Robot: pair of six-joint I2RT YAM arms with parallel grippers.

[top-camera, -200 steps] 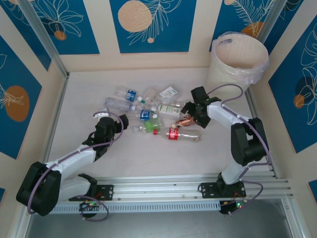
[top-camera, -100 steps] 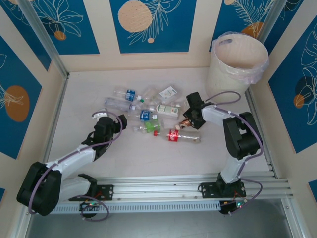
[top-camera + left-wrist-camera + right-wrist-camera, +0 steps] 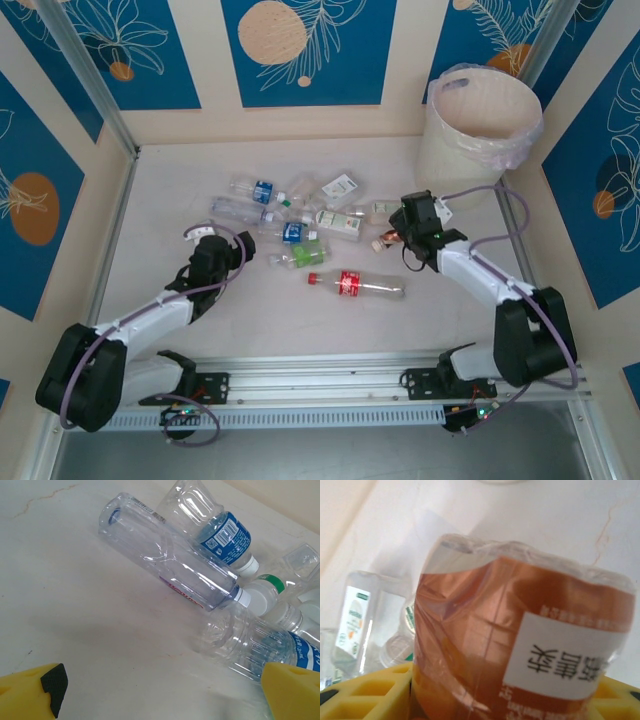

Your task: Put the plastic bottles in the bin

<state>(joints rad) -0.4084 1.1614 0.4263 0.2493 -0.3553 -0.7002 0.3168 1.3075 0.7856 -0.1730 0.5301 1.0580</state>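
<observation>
Right gripper (image 3: 398, 232) clamped on orange-labelled bottle (image 3: 520, 645) near bin (image 3: 480, 125), left gripper (image 3: 205, 238) spread wide, farther from bin, beside scattered plastic bottles (image 3: 290, 215)

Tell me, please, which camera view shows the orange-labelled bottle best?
The right wrist view: the orange-labelled bottle sits close up between the right gripper's fingers, print legible. The top external view gives a small copper patch at that gripper.
</observation>
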